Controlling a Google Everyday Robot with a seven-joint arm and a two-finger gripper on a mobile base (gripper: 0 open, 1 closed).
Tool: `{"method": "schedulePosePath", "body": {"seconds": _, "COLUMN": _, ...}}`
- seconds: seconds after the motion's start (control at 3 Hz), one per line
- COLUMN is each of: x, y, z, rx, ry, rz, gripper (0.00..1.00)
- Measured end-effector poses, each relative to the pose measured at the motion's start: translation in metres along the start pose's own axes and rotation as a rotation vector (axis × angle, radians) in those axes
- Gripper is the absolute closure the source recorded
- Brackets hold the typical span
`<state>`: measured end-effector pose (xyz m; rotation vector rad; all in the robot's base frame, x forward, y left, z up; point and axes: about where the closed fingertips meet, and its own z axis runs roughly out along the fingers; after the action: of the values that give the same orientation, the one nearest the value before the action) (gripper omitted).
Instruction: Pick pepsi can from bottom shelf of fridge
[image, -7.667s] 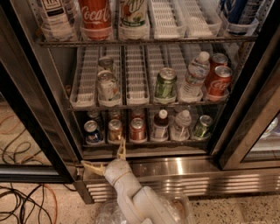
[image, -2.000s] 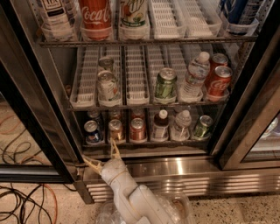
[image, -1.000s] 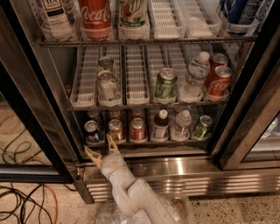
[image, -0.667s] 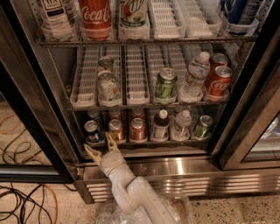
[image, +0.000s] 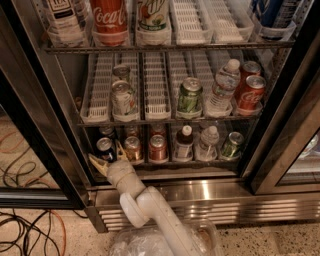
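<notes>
End effector (image: 109, 158) spread open, empty, at the pepsi can (image: 105, 148) on the bottom shelf (image: 210, 163); next, close around it.

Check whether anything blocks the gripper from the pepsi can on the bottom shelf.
Nothing visible does. The gripper is right at the front of the pepsi can, fingers spread to either side of it. The orange-brown can stands close beside one finger, not between them.

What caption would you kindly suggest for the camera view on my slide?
Open gripper poised at the pepsi can, front of the leftmost lane on the fridge's bottom shelf.
</notes>
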<state>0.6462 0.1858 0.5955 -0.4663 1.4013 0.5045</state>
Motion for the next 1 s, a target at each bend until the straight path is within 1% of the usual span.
{"method": "schedulePosePath", "body": {"seconds": 0.33, "x": 0.0007, "y": 0.0004, "z": 0.0005, "rx": 0.0, "ry": 0.001, "rz": 0.002, "gripper": 0.49}}
{"method": "schedulePosePath", "body": {"seconds": 1.0, "x": 0.0007, "y": 0.0004, "z": 0.0005, "rx": 0.0, "ry": 0.001, "rz": 0.002, "gripper": 0.95}}
